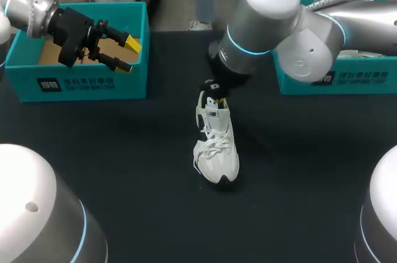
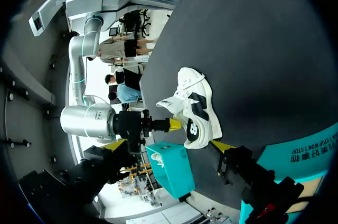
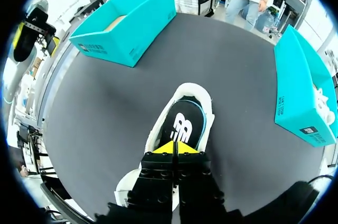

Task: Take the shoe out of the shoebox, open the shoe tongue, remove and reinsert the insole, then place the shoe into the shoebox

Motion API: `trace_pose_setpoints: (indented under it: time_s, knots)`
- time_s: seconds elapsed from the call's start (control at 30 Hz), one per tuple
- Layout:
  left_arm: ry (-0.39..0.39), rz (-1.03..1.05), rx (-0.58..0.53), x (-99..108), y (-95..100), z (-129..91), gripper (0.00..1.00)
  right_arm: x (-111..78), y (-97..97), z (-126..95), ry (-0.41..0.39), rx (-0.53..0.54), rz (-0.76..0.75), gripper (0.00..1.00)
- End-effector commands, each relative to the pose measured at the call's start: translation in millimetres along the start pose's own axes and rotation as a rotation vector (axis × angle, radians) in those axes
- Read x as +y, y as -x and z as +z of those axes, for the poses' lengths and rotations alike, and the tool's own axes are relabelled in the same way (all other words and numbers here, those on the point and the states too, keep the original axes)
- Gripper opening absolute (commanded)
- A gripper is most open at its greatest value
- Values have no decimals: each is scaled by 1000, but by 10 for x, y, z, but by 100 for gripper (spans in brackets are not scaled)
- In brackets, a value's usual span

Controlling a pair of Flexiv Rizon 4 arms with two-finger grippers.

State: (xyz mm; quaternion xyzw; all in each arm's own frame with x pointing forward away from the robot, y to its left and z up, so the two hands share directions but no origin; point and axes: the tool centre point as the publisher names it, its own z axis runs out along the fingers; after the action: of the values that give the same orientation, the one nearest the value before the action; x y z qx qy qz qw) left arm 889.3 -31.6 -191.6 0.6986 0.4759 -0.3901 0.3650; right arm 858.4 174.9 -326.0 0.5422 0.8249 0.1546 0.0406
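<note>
A white shoe (image 1: 216, 145) lies on the black table near the middle, toe towards the front. The right wrist view looks down into the shoe (image 3: 158, 129) and shows a black insole (image 3: 184, 122) lying inside it. My right gripper (image 1: 213, 89) is at the shoe's heel. Its yellow tips (image 3: 174, 148) are shut together, right over the heel end of the insole, with nothing seen between them. My left gripper (image 1: 128, 56) hangs open over the front right part of the left teal shoebox (image 1: 80, 80), far from the shoe (image 2: 198, 110).
A second teal shoebox (image 1: 347, 80) stands at the right under my right arm. Bare black table lies in front of and to both sides of the shoe.
</note>
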Motion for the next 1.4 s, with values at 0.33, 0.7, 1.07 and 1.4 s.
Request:
trace_pose_setpoints:
  time_s: [0.33, 0.7, 1.07, 1.4]
  knots:
    - [-3, 1, 2, 8, -3, -3, 100, -64, -53, 188, -69, 5, -4, 0]
    - [-3, 1, 2, 8, -3, -3, 100, -108, -50, 220, -83, 2, 9, 0]
    - [-3, 1, 2, 8, -3, -3, 100, -151, -64, 272, -110, -7, 47, 0]
    - [-3, 1, 2, 8, -3, -3, 100, -207, 5, 300, -142, -36, 45, 0]
